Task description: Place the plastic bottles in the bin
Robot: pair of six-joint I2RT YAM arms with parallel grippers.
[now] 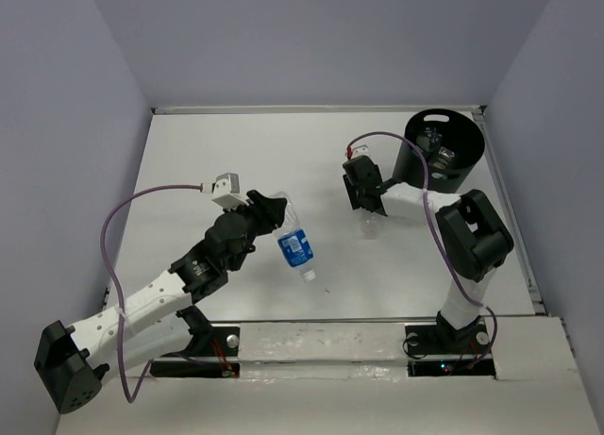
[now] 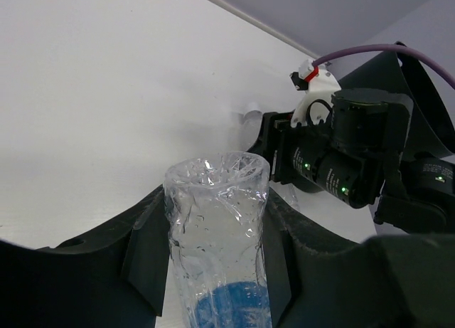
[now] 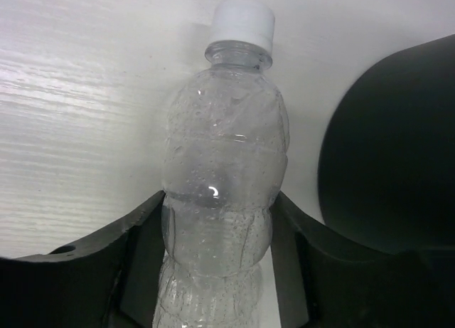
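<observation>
White tabletop (image 1: 236, 161), pale lilac walls (image 1: 321, 39)

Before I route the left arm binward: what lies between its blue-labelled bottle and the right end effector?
Only bare table, in the top view; the clear bottle sits inside the right end effector itself.

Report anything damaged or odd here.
Both clear bottles look crumpled: the blue-labelled bottle in the left gripper has a crinkled base, and the white-capped bottle inside the right gripper is dented. No spill shows.
</observation>
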